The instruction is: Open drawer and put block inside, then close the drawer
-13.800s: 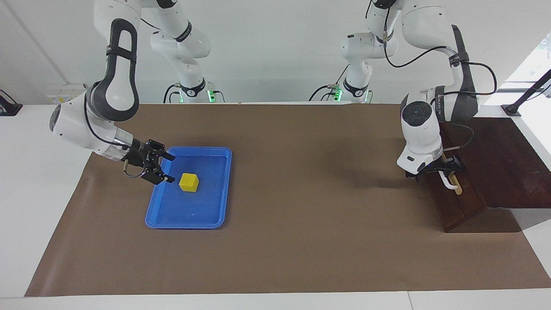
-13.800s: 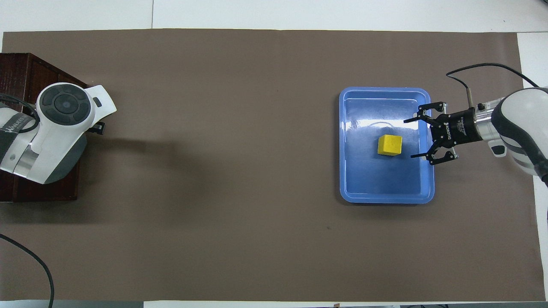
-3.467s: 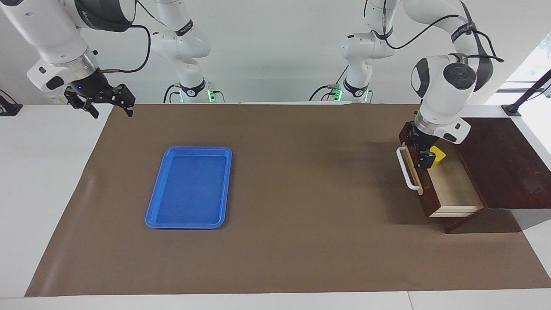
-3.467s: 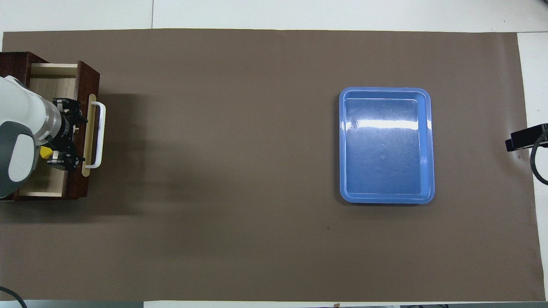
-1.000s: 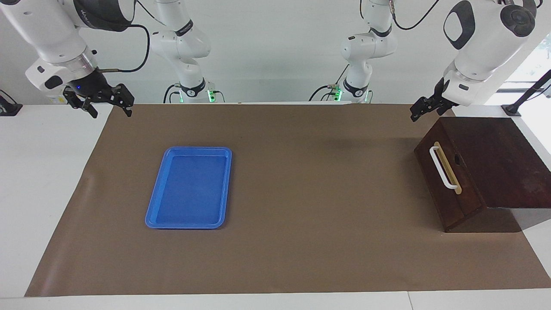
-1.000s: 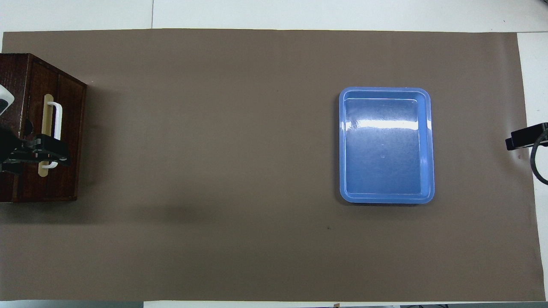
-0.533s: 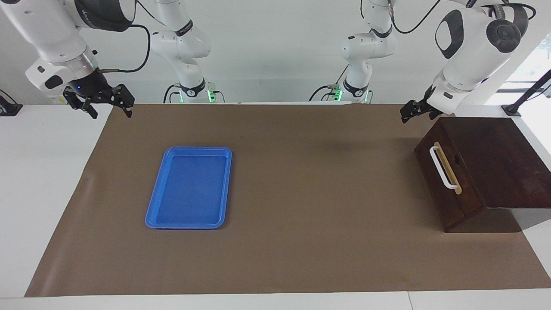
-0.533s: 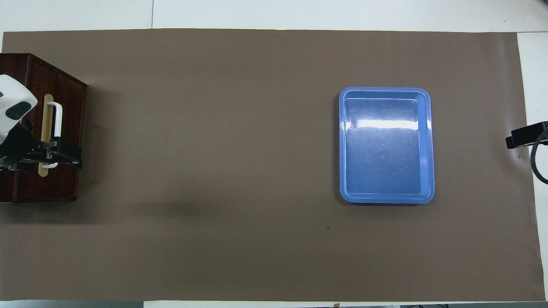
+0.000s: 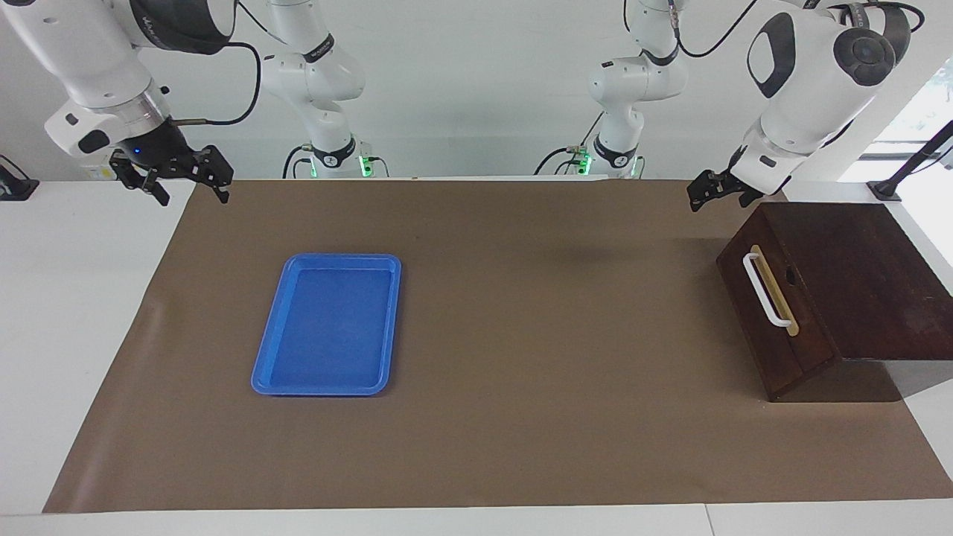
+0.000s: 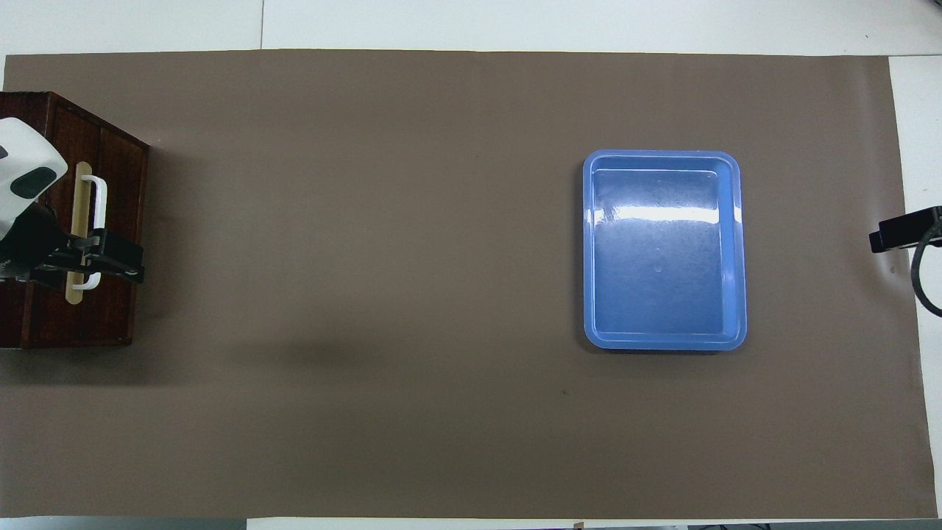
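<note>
Both hands hang raised, left hand (image 9: 713,192) above the shut drawer (image 9: 774,313).

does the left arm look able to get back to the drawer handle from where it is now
Probably yes. The left gripper hangs raised in open air near the drawer, whose white handle faces the open mat with nothing in front. The right gripper waits at the table's right-arm end.

Two glossy white jointed arms with dark grey joint caps and black loose cables; bases glow green. Each ends in a black two-fingered end effector, left end effector (image 9: 706,193), right end effector (image 9: 182,176).
</note>
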### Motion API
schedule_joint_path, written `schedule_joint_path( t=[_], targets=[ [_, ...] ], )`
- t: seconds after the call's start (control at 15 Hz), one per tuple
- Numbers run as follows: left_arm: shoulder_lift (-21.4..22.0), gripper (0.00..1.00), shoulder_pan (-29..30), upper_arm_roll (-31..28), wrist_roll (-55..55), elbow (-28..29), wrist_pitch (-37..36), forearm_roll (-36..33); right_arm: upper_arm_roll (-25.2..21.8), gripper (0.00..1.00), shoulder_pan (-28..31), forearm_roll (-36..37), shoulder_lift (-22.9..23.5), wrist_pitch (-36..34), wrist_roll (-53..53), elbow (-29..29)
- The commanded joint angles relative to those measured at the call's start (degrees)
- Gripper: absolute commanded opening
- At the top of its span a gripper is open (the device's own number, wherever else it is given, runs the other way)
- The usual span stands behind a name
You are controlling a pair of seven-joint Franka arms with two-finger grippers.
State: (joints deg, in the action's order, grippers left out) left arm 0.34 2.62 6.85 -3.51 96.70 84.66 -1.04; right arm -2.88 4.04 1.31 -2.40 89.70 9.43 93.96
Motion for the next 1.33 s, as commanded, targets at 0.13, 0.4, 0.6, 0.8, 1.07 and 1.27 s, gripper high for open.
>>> schedule_joint_path(
  t=[0.13, 0.4, 0.6, 0.8, 1.07, 1.27],
  targets=[
    [-2.28, 1.0, -1.47, -0.61, 0.7, -3.01, -2.39, -0.98, 0.24, 1.0, -1.04, -0.26, -0.42, 0.65, -0.63, 0.87],
    [-2.01, 1.0, -2.62, -0.96, 0.78, -3.1, -2.31, -0.89, 0.24, 1.0, -1.14, -0.17, -0.68, 0.73, -0.72, 1.58],
    [-1.93, 1.0, -2.62, -0.96, 0.78, -3.19, -2.13, -0.89, 0.24, 1.0, -0.88, -0.26, -0.51, 0.82, -0.37, 1.22],
    [-1.66, 1.0, -2.44, -0.96, 0.87, -3.19, -1.69, -0.89, 0.24, 1.0, -0.17, -0.26, -0.59, 0.91, -0.46, 1.31],
    [-1.75, 1.0, -2.35, -0.96, 0.87, -3.27, -1.43, -0.81, -0.37, 1.0, 1.41, -0.35, -0.5, 0.82, -0.28, 0.96],
    [-1.57, 1.0, -2.18, -0.96, 0.78, -3.19, -1.34, -0.72, -0.37, 1.0, 1.67, -0.35, -0.42, 0.91, -0.28, 0.96]
  ],
)
